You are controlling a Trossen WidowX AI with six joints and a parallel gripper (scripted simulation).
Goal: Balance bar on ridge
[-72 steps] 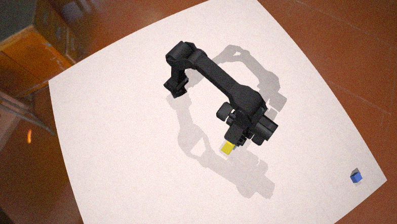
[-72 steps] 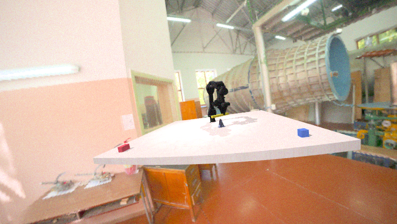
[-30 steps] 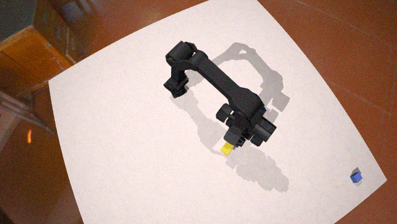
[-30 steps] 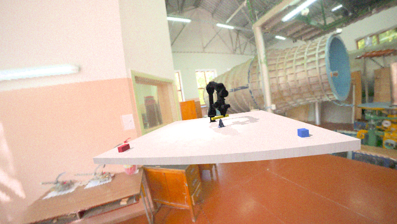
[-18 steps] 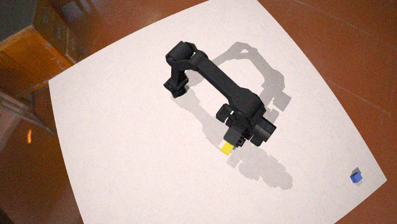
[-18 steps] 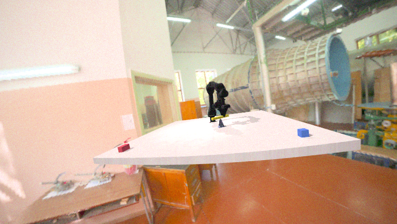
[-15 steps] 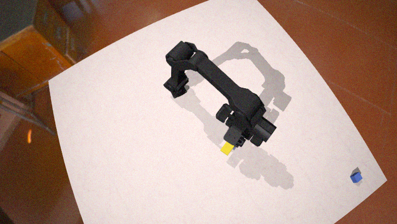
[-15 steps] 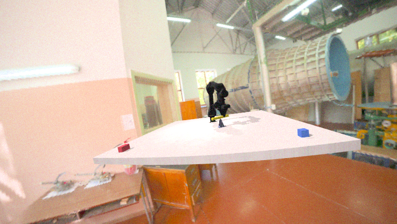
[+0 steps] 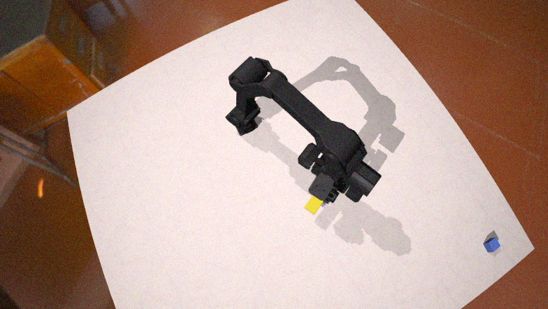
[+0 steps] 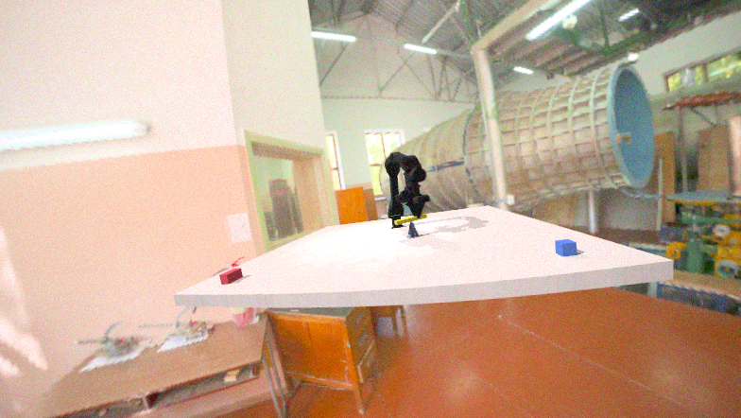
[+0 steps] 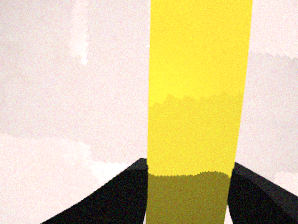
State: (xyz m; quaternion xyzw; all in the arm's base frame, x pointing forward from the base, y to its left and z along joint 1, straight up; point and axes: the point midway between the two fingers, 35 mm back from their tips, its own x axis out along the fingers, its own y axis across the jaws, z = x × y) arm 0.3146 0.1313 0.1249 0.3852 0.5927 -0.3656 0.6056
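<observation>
The yellow bar [image 9: 314,205] [image 10: 406,219] [image 11: 197,75] is off the table and looks close to level. My gripper [image 10: 419,215] [image 11: 186,169] is shut on it, one black finger on each side. The small dark blue ridge [image 10: 413,231] stands on the white table [image 9: 161,173] [image 10: 336,269], directly below the bar in the exterior view. Whether bar and ridge touch, I cannot tell. In the top view the arm hides most of the bar and nearly all of the ridge. The ridge does not show in the wrist view.
A blue block [image 9: 492,245] [image 10: 565,247] lies near one corner of the table, far from the arm. A red block [image 10: 231,275] lies near another corner in the exterior view. The arm's shadows fall on the table around the gripper.
</observation>
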